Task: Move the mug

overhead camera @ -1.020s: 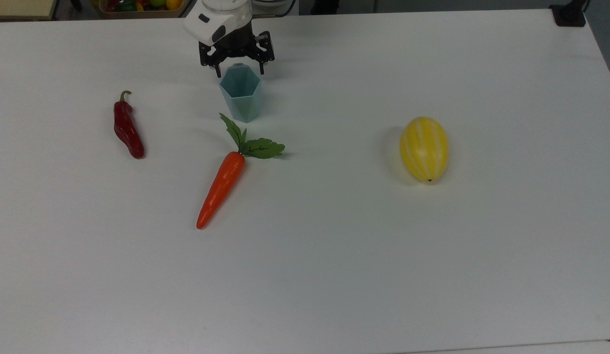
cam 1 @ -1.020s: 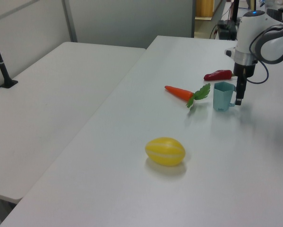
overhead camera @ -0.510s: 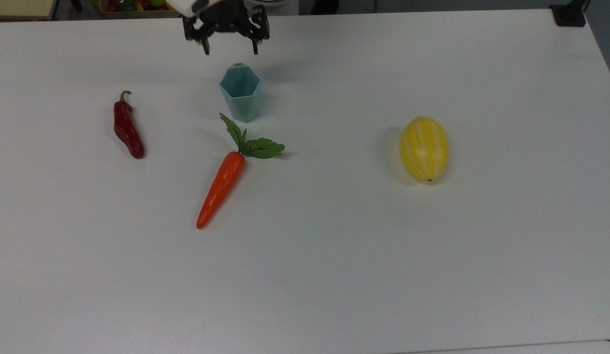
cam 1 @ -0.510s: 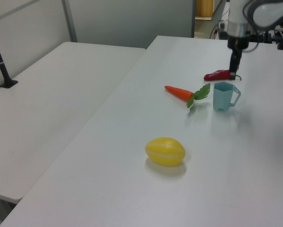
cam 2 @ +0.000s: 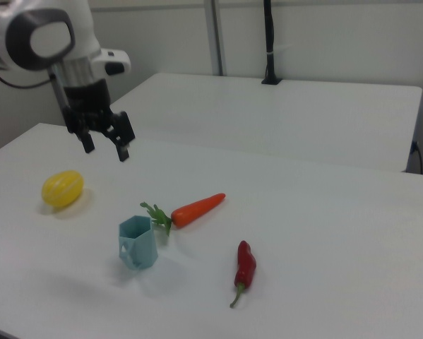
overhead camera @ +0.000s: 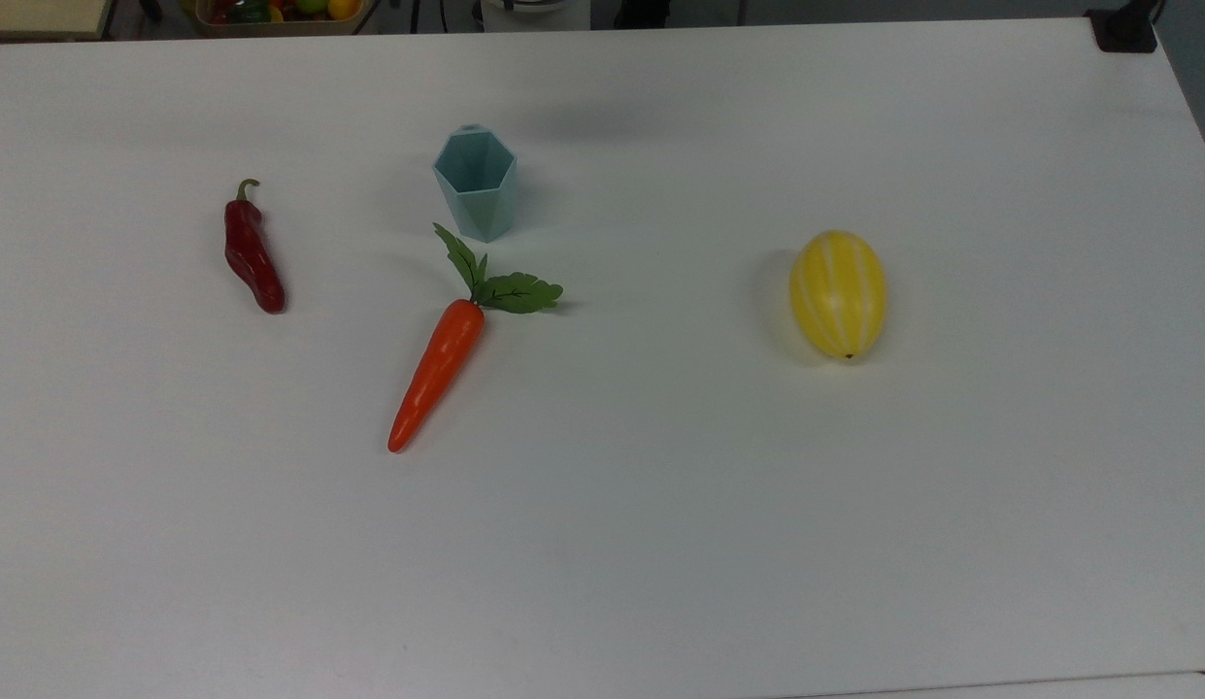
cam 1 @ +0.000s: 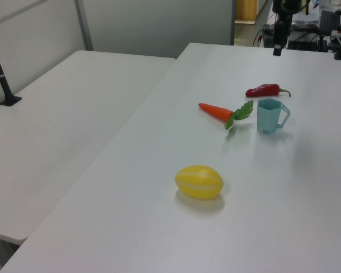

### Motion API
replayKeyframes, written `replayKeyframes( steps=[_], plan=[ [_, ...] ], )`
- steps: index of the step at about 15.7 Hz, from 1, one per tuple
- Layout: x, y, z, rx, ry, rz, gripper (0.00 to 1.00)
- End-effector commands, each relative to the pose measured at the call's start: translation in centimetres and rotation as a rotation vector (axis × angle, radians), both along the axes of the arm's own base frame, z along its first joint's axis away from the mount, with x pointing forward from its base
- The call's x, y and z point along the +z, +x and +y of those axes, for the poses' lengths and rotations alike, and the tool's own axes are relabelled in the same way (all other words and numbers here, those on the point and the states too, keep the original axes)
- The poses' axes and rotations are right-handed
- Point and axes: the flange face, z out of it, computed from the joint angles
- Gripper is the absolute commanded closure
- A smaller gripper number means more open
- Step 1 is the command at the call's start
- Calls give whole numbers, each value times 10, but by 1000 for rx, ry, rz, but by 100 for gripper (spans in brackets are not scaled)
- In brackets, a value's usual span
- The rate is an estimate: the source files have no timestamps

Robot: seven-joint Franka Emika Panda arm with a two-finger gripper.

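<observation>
**Gripper hangs empty above the table, mug left standing**

Gripper [cam 2: 104,145] is up in the air with its fingers spread and nothing between them, well clear of the mug [cam 2: 138,243]. From the right view, the mug stands upright on the white table [overhead camera: 660,544], just beside the carrot's leaves [overhead camera: 495,280], with the red chilli [overhead camera: 251,251] off to one side and the yellow melon [overhead camera: 839,293] well apart. Judging by this, the mug looks set down and let go; whether this is its final spot I cannot say.
</observation>
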Motion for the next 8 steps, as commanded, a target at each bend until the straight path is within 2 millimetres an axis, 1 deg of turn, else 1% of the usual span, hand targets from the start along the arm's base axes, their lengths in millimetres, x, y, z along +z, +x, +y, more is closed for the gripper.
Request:
replayKeyframes(
  steps=[1, 2, 3, 5, 8],
  plan=[
    [27, 5, 7, -104, 38, 8, 0],
    [32, 6, 6, -128, 43, -7, 0],
    [32, 8, 5, -131, 43, -12, 0],
    [25, 18, 2, -115, 43, -35, 0],
    [29, 30, -2, -61, 42, -121, 0]
  ],
)
